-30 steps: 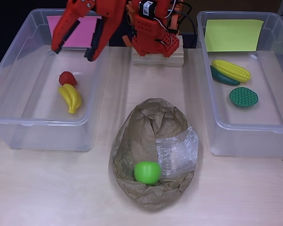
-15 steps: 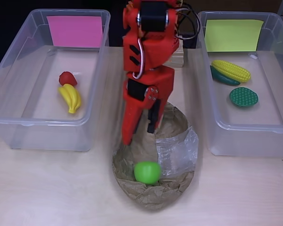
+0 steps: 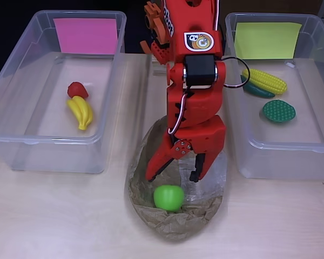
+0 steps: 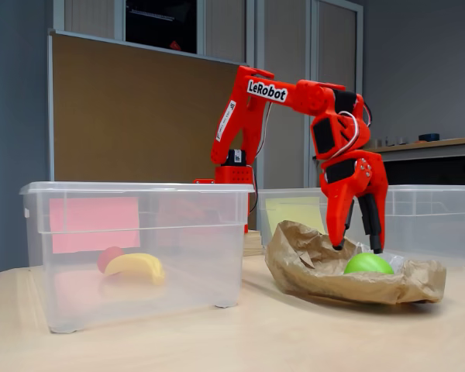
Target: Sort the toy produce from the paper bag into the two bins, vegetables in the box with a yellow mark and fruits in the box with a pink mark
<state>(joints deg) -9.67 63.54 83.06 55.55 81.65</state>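
A crumpled brown paper bag (image 3: 175, 218) (image 4: 310, 260) lies open on the table between two bins. Inside it sits a green toy apple (image 3: 168, 197) (image 4: 368, 263). My red gripper (image 3: 173, 177) (image 4: 355, 248) hangs open just above the apple, one finger on each side, touching nothing. The clear box with a pink mark (image 3: 21, 81) (image 4: 139, 232) holds a yellow banana (image 3: 81, 111) (image 4: 136, 266) and a red strawberry (image 3: 77, 89). The box with a yellow mark (image 3: 313, 81) (image 4: 426, 209) holds yellow corn (image 3: 264, 80), a dark green vegetable (image 3: 254, 89) and a round green bumpy one (image 3: 278, 110).
My arm's base stands on a wooden block (image 3: 205, 65) at the back, between the bins. Bare light wooden tabletop (image 3: 59, 216) runs along the front edge. A brown board (image 4: 139, 116) stands behind the table in the fixed view.
My arm swung from over the pink-marked box to the middle and reached down over the bag. The open gripper now sits lower and nearer the green apple.
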